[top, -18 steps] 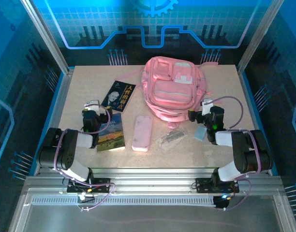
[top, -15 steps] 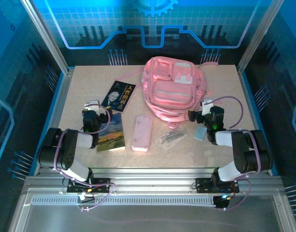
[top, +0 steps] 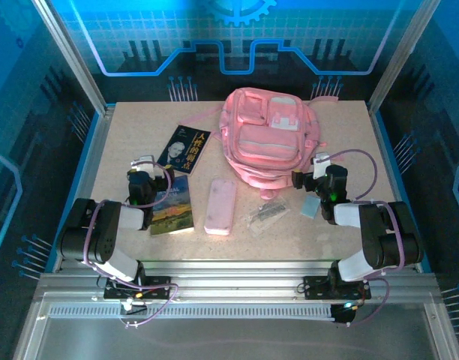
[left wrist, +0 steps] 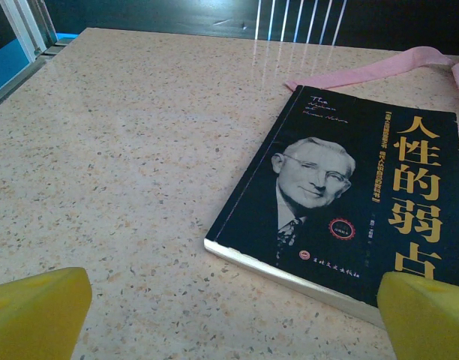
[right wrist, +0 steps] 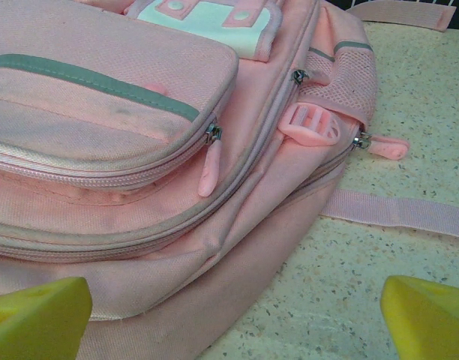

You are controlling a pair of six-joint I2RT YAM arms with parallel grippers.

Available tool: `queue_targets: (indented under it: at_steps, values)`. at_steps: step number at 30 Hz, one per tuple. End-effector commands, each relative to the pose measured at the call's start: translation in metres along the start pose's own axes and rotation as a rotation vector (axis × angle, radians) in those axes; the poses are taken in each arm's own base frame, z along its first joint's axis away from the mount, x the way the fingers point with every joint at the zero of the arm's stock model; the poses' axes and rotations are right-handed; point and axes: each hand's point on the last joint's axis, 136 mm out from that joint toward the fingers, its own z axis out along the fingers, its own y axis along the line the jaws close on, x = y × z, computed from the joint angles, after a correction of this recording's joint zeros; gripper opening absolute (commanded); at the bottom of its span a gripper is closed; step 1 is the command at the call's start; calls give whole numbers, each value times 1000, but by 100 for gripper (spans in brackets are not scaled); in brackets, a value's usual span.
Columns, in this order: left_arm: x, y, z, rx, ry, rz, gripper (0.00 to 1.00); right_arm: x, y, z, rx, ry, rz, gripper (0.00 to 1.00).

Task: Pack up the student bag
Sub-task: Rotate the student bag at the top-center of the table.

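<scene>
2 grippers stand with jaws spread wide and nothing held. The left gripper (left wrist: 231, 315) hovers low over the speckled table (top: 349, 127), its yellow fingertips (left wrist: 36, 311) framing the near edge of a dark book (left wrist: 342, 195) with a man's portrait and gold characters on the cover. Beside that arm lies a 2nd book (top: 175, 206) with a landscape cover. The student bag (top: 268, 139) lies front side up at the far middle of the table, zip pockets closed, 1 thin pink strap (left wrist: 372, 71) trailing past the dark book's far corner. The right gripper (right wrist: 233, 315) points at the bag's lower right side, close to its pink zip pull (right wrist: 208, 171) but not touching. Between the arms lie a flat pink pencil case (top: 220, 205), a clear packet (top: 268, 213) and a small pale blue item (top: 310, 207), perhaps an eraser; it is too small to tell.
</scene>
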Motion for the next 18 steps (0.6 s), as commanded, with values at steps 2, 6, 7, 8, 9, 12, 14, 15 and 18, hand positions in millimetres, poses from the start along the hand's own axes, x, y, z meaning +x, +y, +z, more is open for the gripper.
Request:
queue_targets:
  at_steps: [2, 6, 7, 8, 9, 12, 14, 15, 18]
  values:
    - [-9, -3, 3, 4, -23, 8, 99, -9, -2, 2, -4, -22, -11, 100]
    - [-13, -10, 1, 26, -28, 34, 99, -17, -9, 1, 38, -2, -3, 100]
    - [-16, -12, -2, 27, -37, 38, 99, -21, -12, -1, 56, 13, 6, 100]
    - [-19, -12, -5, 17, -38, 49, 99, -27, -16, -2, 77, 33, 16, 100]
    - [-25, -15, -7, 15, -35, 64, 99, -32, -19, -4, 89, 53, 23, 100]
    - [-37, -26, -11, 29, 13, 115, 99, -40, -23, -8, 112, 143, 80, 100]
    - [-54, -30, -13, 8, 58, 81, 99, -40, -25, -13, 134, 228, 158, 100]
    - [-61, -29, -14, -10, 89, 33, 99, -39, -26, -17, 148, 266, 201, 100]
    - [-76, -42, -15, -21, 226, -73, 99, -35, -20, -28, 152, 347, 354, 100]
